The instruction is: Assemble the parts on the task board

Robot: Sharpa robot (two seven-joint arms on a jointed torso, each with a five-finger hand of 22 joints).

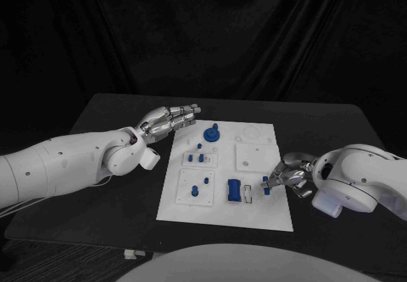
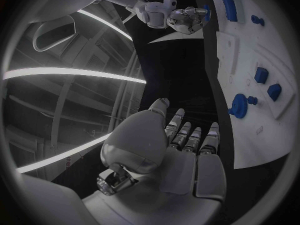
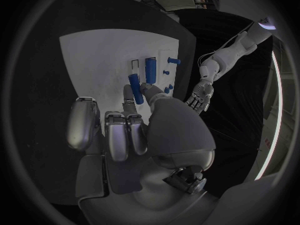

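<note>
Black drapery behind, black worktop (image 1: 110,194) below, white task board (image 1: 222,211) lying flat in the middle. At the left, left hand (image 1: 170,121) hovering above the worktop just off the board's far left corner, palm sideways, fingers apart and stretched toward the board, holding nothing; seen from its own wrist as well (image 2: 181,150), fingers straight and clear of the board edge. Next, on the board's left half, a round blue knob part (image 1: 211,135) near the far edge, two small blue pegs (image 1: 200,158) on a raised white plate below it, and two blue pegs (image 1: 194,190) on the nearer square plate. Toward the middle of the near edge, a blue block part (image 1: 232,191) lying flat, with a narrow white slot frame (image 1: 247,194) just beside it. Further right, a bare raised white plate (image 1: 254,157). At the board's right edge, right hand (image 1: 287,176) low over the surface, fingers pinched on a slim blue bar part (image 1: 266,185), (image 3: 135,87) just beside the slot frame, nothing between the two.
</note>
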